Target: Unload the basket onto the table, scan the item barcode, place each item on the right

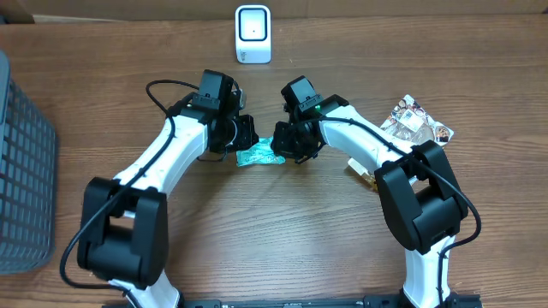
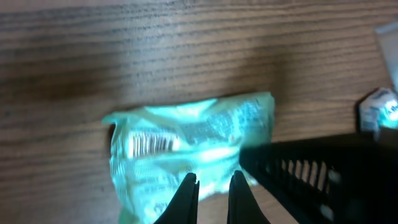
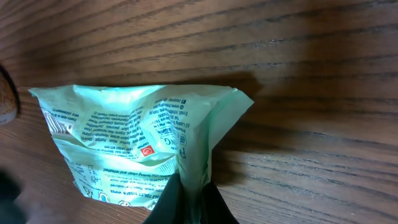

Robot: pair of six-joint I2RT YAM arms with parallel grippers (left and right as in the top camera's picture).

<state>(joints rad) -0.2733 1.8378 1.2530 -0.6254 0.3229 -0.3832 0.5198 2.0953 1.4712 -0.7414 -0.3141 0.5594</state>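
Observation:
A pale green wipes packet (image 1: pixel 259 155) lies on the wooden table between my two grippers. Its barcode (image 2: pixel 152 143) faces up in the left wrist view. My left gripper (image 2: pixel 213 177) is closed above the packet's near edge, with no gap between its black fingers. On the other end, my right gripper (image 3: pixel 191 180) is shut on a raised fold of the packet (image 3: pixel 137 143). In the overhead view the left gripper (image 1: pixel 244 137) and the right gripper (image 1: pixel 287 141) face each other across the packet. The white scanner (image 1: pixel 253 34) stands at the back, well apart from it.
A grey slatted basket (image 1: pixel 17 162) stands at the left edge. A shiny foil snack packet (image 1: pixel 417 124) lies at the right, beside the right arm. The right arm's black gripper body (image 2: pixel 311 168) fills the lower right of the left wrist view.

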